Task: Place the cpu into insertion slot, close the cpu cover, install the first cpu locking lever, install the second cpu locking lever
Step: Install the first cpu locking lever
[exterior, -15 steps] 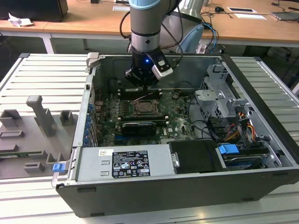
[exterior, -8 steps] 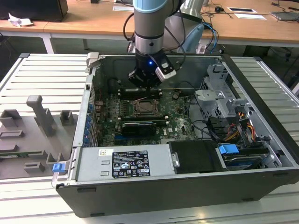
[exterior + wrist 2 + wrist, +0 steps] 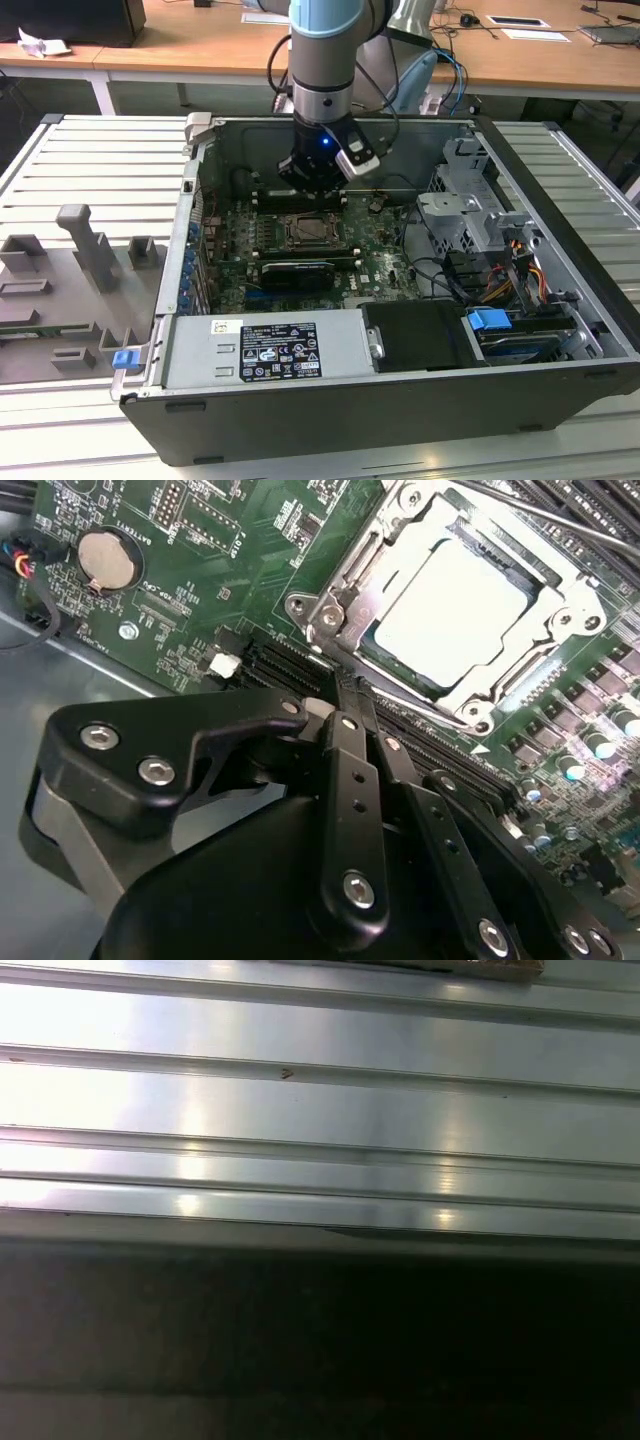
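The cpu [image 3: 450,600], a pale square chip, lies flat in the socket on the green motherboard [image 3: 220,540]. The silvery cpu cover [image 3: 360,575] lies down around it as a frame with an open centre. A thin lever rod [image 3: 545,515] runs along the socket's far side. My gripper [image 3: 338,695] is shut with nothing between its fingers, its tips just off the socket's near corner, over the black slots. In the exterior view the gripper [image 3: 312,190] hangs inside the open computer case, just behind the socket [image 3: 305,232].
The case walls [image 3: 190,250] ring the board. A power supply [image 3: 270,350] sits in front, and a drive cage [image 3: 470,215] with cables sits on the exterior view's right. Grey fixtures [image 3: 85,250] stand on the ribbed table [image 3: 320,1090]. A coin battery [image 3: 105,560] is beside the slots.
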Robot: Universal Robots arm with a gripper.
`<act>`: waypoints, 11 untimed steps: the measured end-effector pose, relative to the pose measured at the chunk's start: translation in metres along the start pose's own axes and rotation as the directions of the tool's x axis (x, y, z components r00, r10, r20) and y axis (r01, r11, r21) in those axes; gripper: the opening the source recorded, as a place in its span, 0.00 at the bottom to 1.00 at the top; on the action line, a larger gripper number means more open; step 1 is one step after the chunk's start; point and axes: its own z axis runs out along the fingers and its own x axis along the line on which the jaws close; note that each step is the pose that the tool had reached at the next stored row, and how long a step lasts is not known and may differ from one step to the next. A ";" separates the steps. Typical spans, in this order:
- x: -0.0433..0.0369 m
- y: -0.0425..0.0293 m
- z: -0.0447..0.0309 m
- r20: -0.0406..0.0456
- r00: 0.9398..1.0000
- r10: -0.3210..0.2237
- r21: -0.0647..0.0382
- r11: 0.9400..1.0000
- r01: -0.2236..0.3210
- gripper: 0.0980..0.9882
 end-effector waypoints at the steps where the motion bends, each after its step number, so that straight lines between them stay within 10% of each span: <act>1: 0.0000 -0.0001 0.0010 0.000 1.000 0.000 0.000 1.000 0.000 0.01; 11: -0.0008 -0.0002 0.0052 -0.002 1.000 0.000 0.006 1.000 0.000 0.01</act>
